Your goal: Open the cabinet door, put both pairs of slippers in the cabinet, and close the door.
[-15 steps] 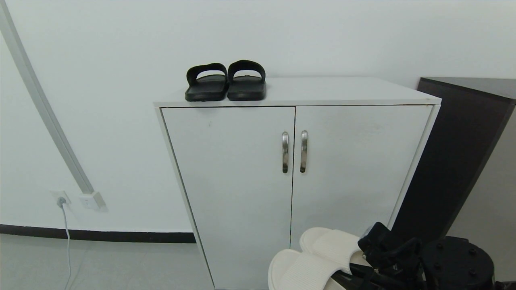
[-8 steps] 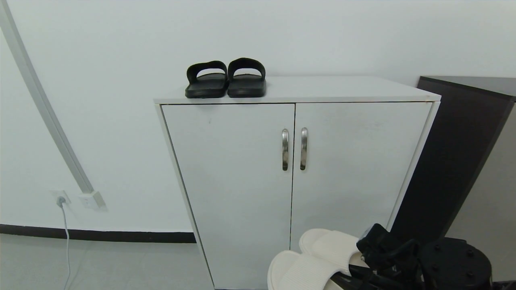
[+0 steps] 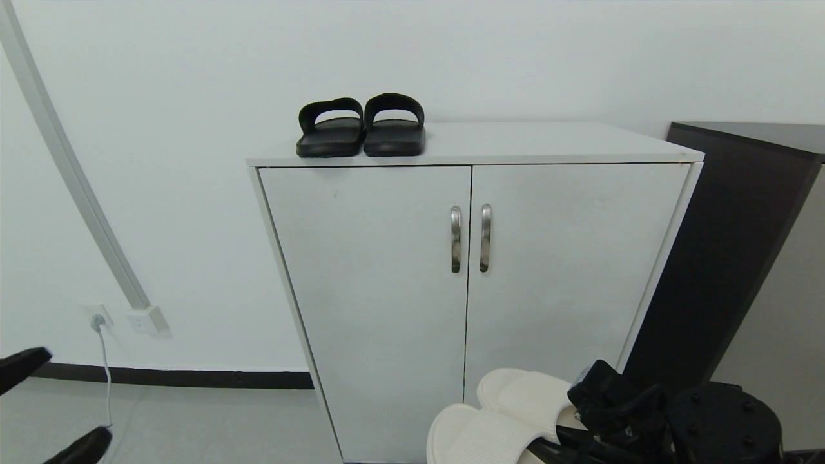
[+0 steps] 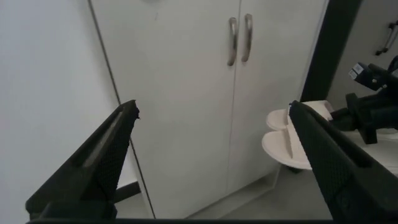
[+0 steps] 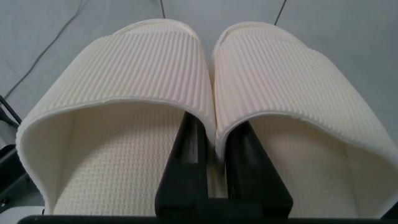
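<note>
Two doors of the white wooden cabinet (image 3: 361,309) stand shut. The left gripper (image 4: 212,107), spread wide low at its left, should clasp the left upright metal handle (image 3: 456,240) squarely and pull along the hinge's arc, while the right gripper (image 5: 211,155), pinching the cream ribbed slippers (image 3: 515,406) low before the right door, keeps clear.

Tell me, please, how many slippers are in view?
4. Two black slide slippers sit side by side on top of the white two-door cabinet; two cream ribbed slippers are clamped together in the right gripper.
</note>
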